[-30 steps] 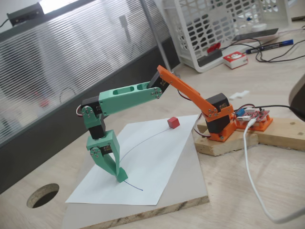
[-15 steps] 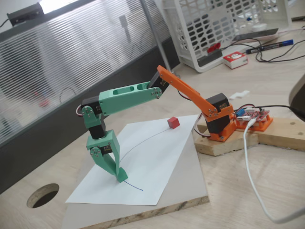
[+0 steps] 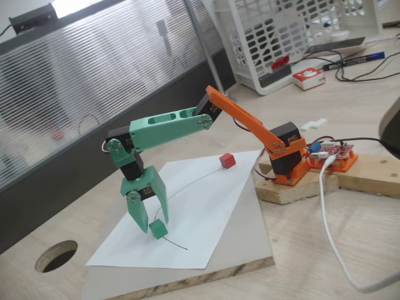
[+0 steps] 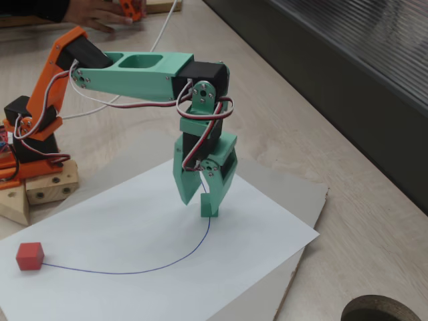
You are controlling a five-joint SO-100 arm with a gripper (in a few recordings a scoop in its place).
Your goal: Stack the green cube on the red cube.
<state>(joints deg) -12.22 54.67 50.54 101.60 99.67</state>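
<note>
The green cube (image 3: 158, 229) (image 4: 209, 206) sits between the fingertips of my green gripper (image 3: 155, 225) (image 4: 202, 202), low over the white paper (image 3: 206, 206). The jaws stand about one cube-width apart. The cube is partway along a thin drawn curve on the paper. The red cube (image 3: 227, 160) (image 4: 30, 256) rests alone at one end of that curve, near the paper's far corner and the arm's orange base (image 3: 287, 162). Nothing touches it.
The paper lies on a board (image 3: 250, 250) on the wooden table. A round hole (image 3: 56, 256) is cut in the table left of the board. A white basket (image 3: 294, 31), a small red-and-white box (image 3: 309, 78) and cables lie beyond the base. A person's hand (image 4: 100, 13) rests at the far edge.
The wrist has shifted a little and the gripper has opened, so both fingers now show apart with the green cube between their tips. The red cube has not moved.
</note>
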